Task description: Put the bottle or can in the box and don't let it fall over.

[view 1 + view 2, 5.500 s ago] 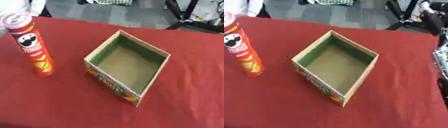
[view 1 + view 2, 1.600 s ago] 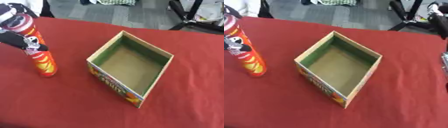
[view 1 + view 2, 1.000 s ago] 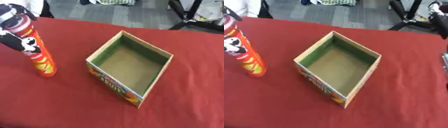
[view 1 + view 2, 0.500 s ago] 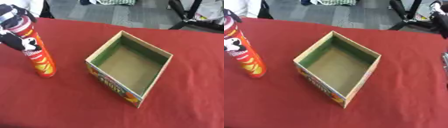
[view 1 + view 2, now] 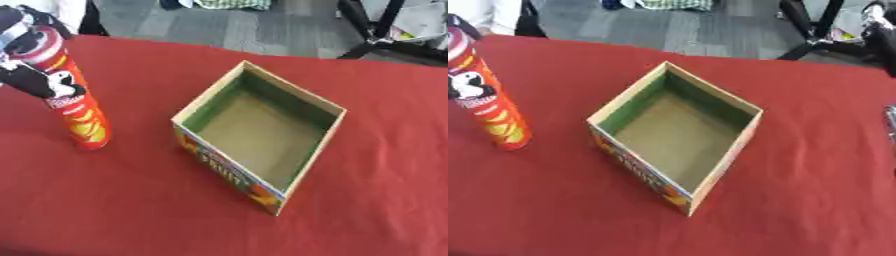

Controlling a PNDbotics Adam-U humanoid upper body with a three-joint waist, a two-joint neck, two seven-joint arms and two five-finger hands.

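A tall red chip can point(image 5: 77, 112) is held upright just above the red table point(image 5: 131, 210) at the far left. My left hand point(image 5: 28, 80) comes in from the left edge, its black fingers curled round the upper part of the can just under the lid. An open cardboard box point(image 5: 262, 131) with a green inner wall and printed sides sits in the middle, a short way right of the can, with nothing inside. Only a grey sliver of my right hand point(image 5: 891, 119) shows at the right edge, well clear of the box.
Beyond the table's far edge lie a grey floor and black stand legs point(image 5: 372, 30). A person's white sleeve point(image 5: 483, 12) shows at the top left. Bare red cloth surrounds the box on every side.
Early on the can stood alone; my left hand has since come in and closed round its upper part. Over the last second the can has risen slightly in the hand, while the box has stayed put.
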